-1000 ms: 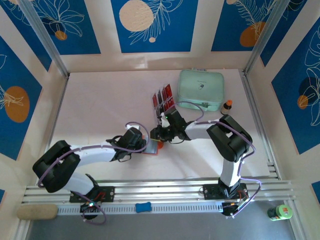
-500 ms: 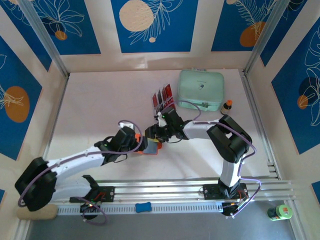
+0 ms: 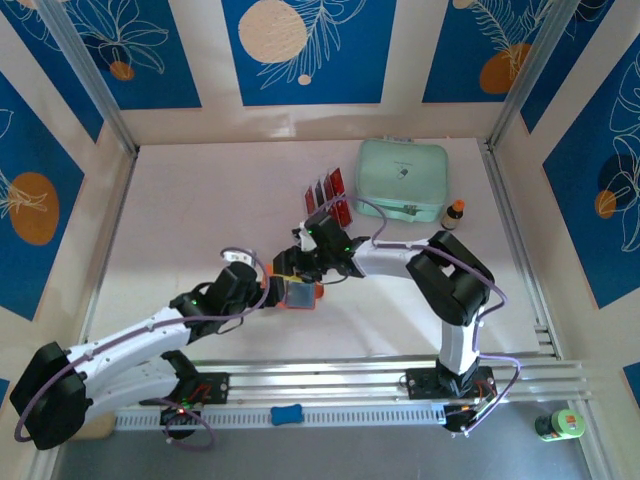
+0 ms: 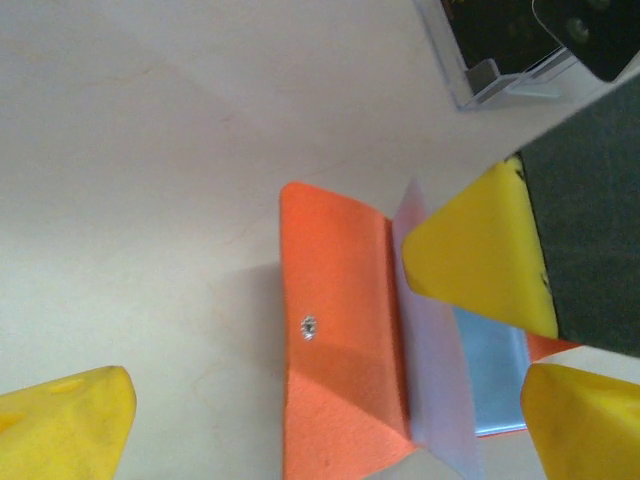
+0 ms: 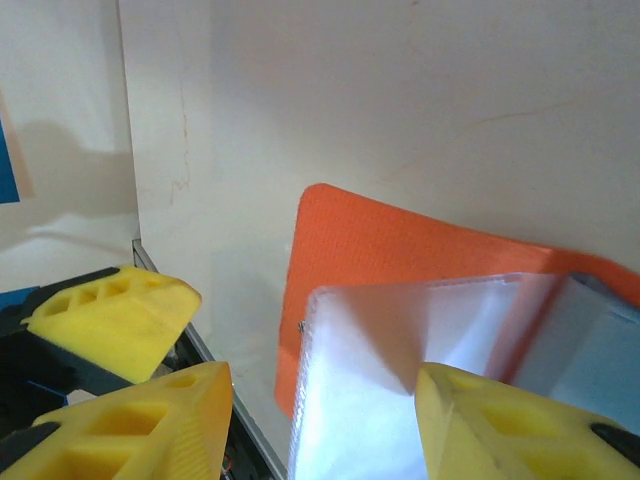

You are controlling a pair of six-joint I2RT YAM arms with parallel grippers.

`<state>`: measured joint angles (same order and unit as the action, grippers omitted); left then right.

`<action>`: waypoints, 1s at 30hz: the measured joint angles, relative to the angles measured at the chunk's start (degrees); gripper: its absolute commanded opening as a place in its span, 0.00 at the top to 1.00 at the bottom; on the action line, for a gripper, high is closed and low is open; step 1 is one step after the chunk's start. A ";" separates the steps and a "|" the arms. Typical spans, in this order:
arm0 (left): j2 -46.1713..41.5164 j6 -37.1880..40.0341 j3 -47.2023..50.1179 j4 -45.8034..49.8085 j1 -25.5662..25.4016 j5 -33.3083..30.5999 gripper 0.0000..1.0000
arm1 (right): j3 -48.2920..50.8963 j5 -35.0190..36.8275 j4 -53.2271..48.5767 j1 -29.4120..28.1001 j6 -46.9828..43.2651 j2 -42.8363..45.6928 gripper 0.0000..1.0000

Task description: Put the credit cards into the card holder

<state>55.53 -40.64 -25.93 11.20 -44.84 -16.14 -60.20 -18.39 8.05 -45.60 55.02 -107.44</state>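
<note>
Grippers: both low over the card holder (image 3: pixel 300 295), meeting it from opposite sides.
Left gripper (image 4: pixel 328 390): fingers spread wide, nothing pinched. One yellow tip is over bare table, clear of the wallet; the other is just beside its grey inner side.
Right gripper (image 5: pixel 320 380): fingers parted. One fingertip (image 4: pixel 480 250) rests against the clear sleeve (image 5: pixel 400 340), the other stands off it with a gap, so no pinch.
Card holder: lying open on the table (image 3: pixel 190 200), a little nearer than centre. The orange flap with its small metal stud (image 4: pixel 309 327) is raised in a fold, the clear sleeve stands up from the spine, and the grey lining lies beyond.
Credit cards (image 3: pixel 328 198): red and black, standing on edge in the clear rack (image 4: pixel 475 85), just beyond the wallet and apart from it. Whether any card sits inside the holder cannot be told.
Mint-green case (image 3: pixel 402 178): behind the rack, toward the right, closed.
Small bottle (image 3: pixel 455 211): upright, just beside the case's near right corner.
</note>
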 measured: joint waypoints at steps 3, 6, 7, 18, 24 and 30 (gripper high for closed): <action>-0.42 0.02 0.48 0.50 0.07 -0.37 0.01 | -1.77 0.13 0.02 -0.42 0.83 -2.23 0.48; -0.59 0.02 0.63 0.48 0.11 -0.70 0.01 | -2.47 0.24 0.00 -0.48 1.55 -3.85 0.48; -0.59 0.02 0.70 0.46 0.11 -0.74 0.01 | -2.47 0.35 -0.15 -0.48 1.90 -4.13 0.48; 5.62 0.04 1.16 0.26 0.17 -2.60 0.01 | -2.47 -0.07 0.31 0.04 3.78 -4.48 0.48; 9.20 -0.87 1.46 0.22 0.17 -4.85 0.01 | -0.81 -0.76 1.79 0.96 4.17 -3.82 0.49; 11.41 -1.53 1.49 0.24 0.20 -5.60 0.00 | 3.85 0.74 -1.99 1.88 1.99 5.73 0.49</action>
<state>66.94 -42.17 -24.45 11.44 -44.64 -21.74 -56.36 -17.65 6.07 -43.72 57.01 -101.71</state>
